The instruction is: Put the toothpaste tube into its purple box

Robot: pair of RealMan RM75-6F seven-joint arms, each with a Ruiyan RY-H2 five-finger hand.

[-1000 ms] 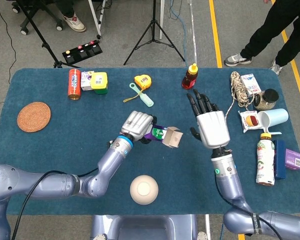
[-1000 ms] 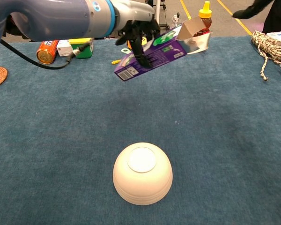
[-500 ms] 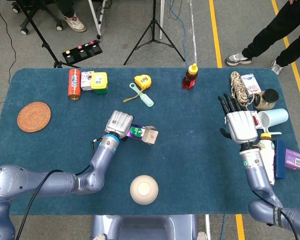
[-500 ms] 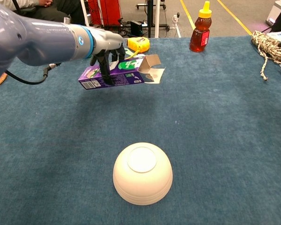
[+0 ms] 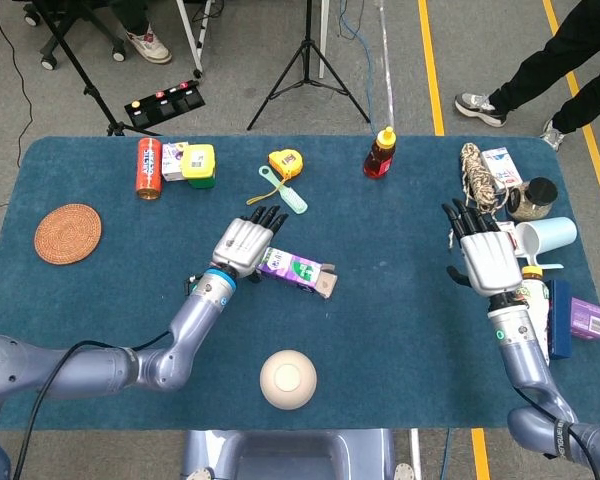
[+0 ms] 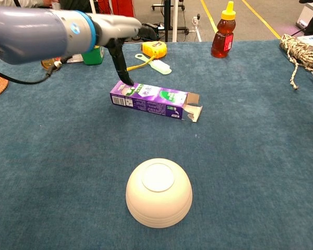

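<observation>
The purple toothpaste box (image 5: 294, 271) (image 6: 154, 99) lies flat on the blue table, with its end flaps standing open toward the right. My left hand (image 5: 244, 241) (image 6: 116, 27) hovers over the box's left end with its fingers spread and holds nothing. One dark fingertip (image 6: 128, 81) reaches down to that end of the box. My right hand (image 5: 485, 259) is open, palm down, far to the right near the cluttered table edge. It does not show in the chest view. I cannot make out the toothpaste tube in either view.
An upturned white bowl (image 5: 288, 380) (image 6: 158, 192) sits in front of the box. Behind it are a yellow tape measure (image 5: 285, 163) (image 6: 154, 49) and a honey bottle (image 5: 380, 153) (image 6: 223, 30). A rope coil (image 5: 474, 176), cup (image 5: 548, 238) and drink bottle (image 5: 529, 322) crowd the right edge.
My left hand has set the box down on the table and let go, spreading its fingers. My right hand moved off to the right and is still moving.
</observation>
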